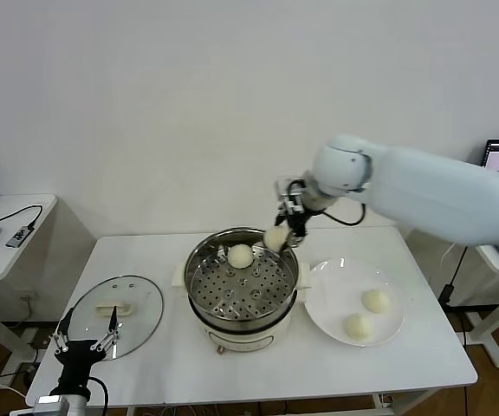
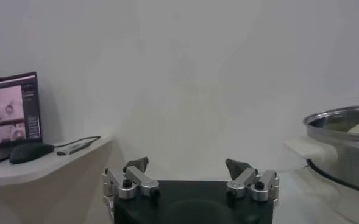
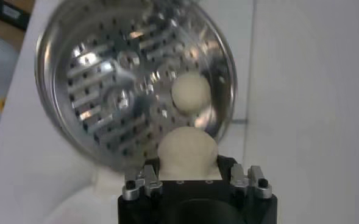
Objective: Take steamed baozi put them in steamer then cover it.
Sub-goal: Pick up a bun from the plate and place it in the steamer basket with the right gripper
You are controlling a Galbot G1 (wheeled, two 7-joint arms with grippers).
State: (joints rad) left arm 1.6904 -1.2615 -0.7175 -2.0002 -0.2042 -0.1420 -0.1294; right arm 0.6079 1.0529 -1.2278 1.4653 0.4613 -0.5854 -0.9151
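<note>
Right gripper (image 1: pixel 281 234), jaws clenched on a baozi (image 1: pixel 275 237), hangs over the far right rim of the steamer (image 1: pixel 243 295), where one bun (image 1: pixel 240 256) sits. Left gripper (image 1: pixel 85 342) idles released beside the cover (image 1: pixel 116 303); two buns (image 1: pixel 375 300) on the plate (image 1: pixel 332 277).

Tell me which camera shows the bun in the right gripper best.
The right wrist view: the held bun fills the space between the right gripper fingers, above the steamer rim. The head view shows it small and partly hidden by the gripper. The left wrist view does not show it.
</note>
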